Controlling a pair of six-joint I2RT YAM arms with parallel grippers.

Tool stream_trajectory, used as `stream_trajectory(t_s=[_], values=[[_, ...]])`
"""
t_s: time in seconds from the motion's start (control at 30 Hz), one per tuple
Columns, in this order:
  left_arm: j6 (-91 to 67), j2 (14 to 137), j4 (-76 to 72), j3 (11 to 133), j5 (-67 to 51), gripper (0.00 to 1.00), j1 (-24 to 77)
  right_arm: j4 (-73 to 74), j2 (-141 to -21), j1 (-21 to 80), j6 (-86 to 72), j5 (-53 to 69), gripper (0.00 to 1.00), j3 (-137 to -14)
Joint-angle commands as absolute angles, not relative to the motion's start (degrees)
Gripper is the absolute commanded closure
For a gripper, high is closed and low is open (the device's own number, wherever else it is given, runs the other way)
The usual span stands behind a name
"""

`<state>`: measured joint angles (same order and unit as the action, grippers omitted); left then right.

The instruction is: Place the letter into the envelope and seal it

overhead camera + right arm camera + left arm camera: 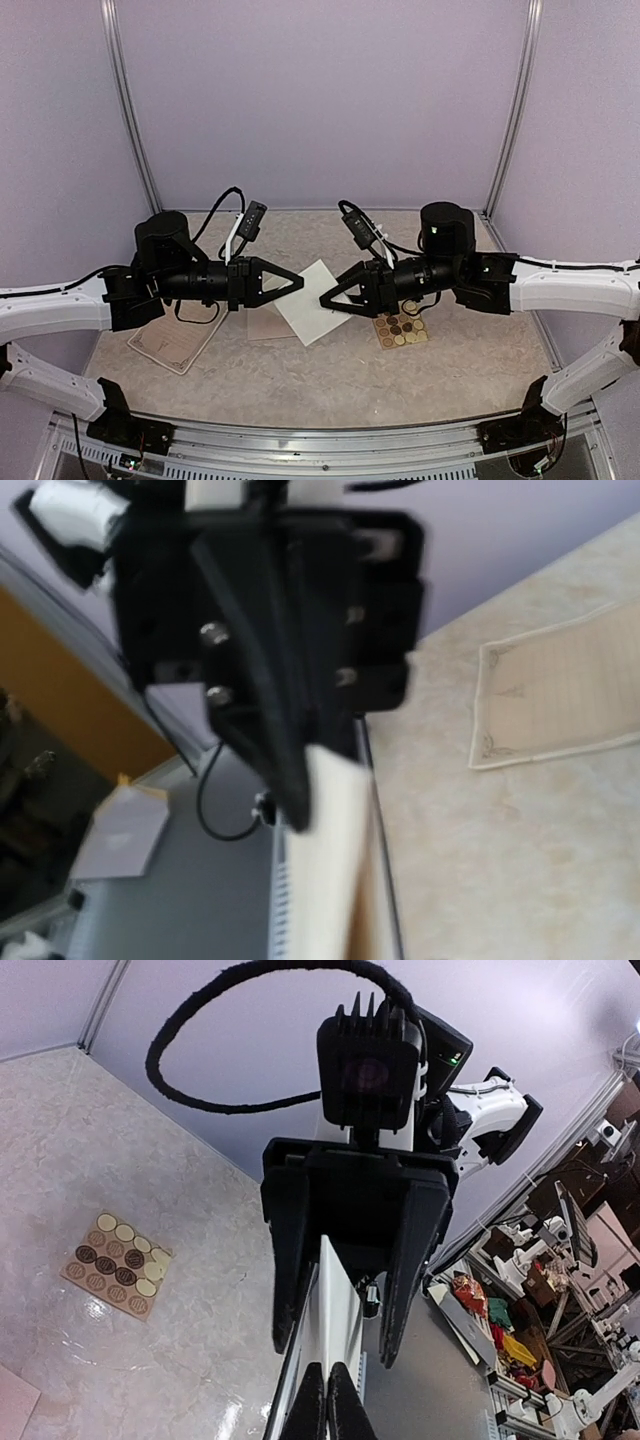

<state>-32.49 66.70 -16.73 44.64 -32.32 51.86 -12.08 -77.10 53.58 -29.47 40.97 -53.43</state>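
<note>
A white sheet, the letter (313,303), hangs above the table between the two arms. My left gripper (299,283) is shut on one edge of it; in the left wrist view the fingers (310,1410) pinch the sheet (345,1290) edge-on. Facing it, my right gripper (324,298) is open, its fingers (288,1260) spread either side of the sheet. The blurred right wrist view shows the cream sheet (325,880) and the left gripper (295,815) on it. The small beige envelope (262,325) lies flat on the table, partly hidden under the sheet.
A tan sheet with a decorated border (175,345) lies under the left arm, also seen in the right wrist view (560,695). A square card of round brown and yellow stickers (400,328) sits under the right gripper. Purple walls enclose the marble table (330,380).
</note>
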Motion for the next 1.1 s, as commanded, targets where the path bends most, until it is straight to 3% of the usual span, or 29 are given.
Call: stream_trajectory(t_s=[0.0, 0.07, 0.1, 0.27, 0.4, 0.7, 1.07], values=[[-31.4, 67.0, -17.5, 45.7, -32.1, 1.00, 52.3, -14.0, -78.5, 54.4, -29.2, 43.8, 0.80, -55.8], [-31.3, 67.1, -16.9, 45.8, -31.6, 1.00, 52.3, -14.3, -78.4, 54.4, -29.3, 43.1, 1.00, -55.7], [-31.2, 67.1, -16.4, 45.8, -31.0, 0.99, 52.3, -14.2, -78.3, 54.4, -29.3, 42.1, 1.00, -55.6], [-31.9, 66.7, -12.1, 45.2, -21.0, 0.52, 51.8, -8.2, -76.6, 53.9, -28.4, 29.9, 1.00, -55.1], [-37.8, 67.3, -8.5, 43.2, -9.9, 0.36, 48.7, -4.7, -75.7, 51.8, -30.7, 21.8, 1.00, -53.8], [-43.7, 78.4, -11.8, 40.8, -5.6, 0.23, 43.2, -0.7, -75.1, 50.5, -34.0, 11.4, 1.00, -51.2], [-39.8, 99.1, -14.1, 51.0, -0.2, 0.19, 43.1, 0.9, -72.5, 50.5, -35.4, 9.1, 1.00, -48.7]])
